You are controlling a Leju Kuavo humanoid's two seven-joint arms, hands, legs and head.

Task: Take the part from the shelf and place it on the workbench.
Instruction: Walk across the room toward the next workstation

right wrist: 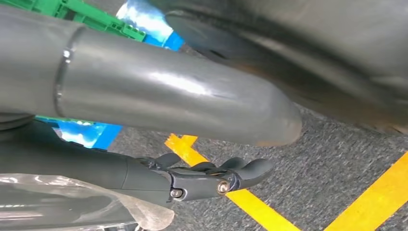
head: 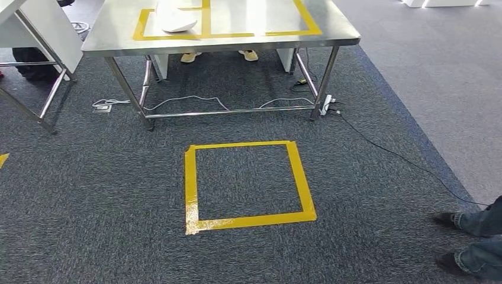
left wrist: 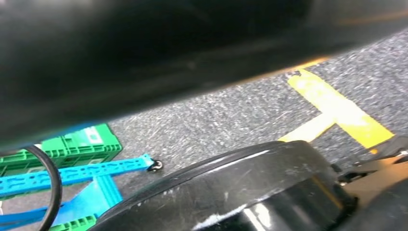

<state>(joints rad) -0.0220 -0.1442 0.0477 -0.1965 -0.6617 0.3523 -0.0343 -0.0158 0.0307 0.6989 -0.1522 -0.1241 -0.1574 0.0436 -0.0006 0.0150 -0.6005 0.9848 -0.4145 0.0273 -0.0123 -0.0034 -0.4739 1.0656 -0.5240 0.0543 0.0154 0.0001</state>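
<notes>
Dark grey carpet floor point(head: 118, 195) covers the scene. Landmark: a stainless-steel workbench with tube legs point(head: 331, 36), at the far side of the floor. Its tabletop carries yellow tape rectangles point(head: 294, 23). A white rounded part point(head: 175, 21) lies on the tabletop, inside the left-most taped rectangle and over its far edge. On the floor just before the workbench is a yellow tape square point(head: 248, 184), apart from the legs. A person's jeans-clad legs and dark shoes point(head: 473, 236) stand well to the right of the workbench and nearer the camera. A pair of yellow shoes point(head: 248, 55) shows beneath the workbench at its far side. A white power strip point(head: 326, 105) lies by the workbench's front right leg, black cable trailing away. Right hand point(right wrist: 211, 180): dark fingers lightly curled under the thick grey thumb, nothing between the tips; crinkled clear film point(right wrist: 96, 202) lies against the fingers' base, cannot tell if grasped. Left hand point(left wrist: 120, 62): a dark blur, state cannot be told.
</notes>
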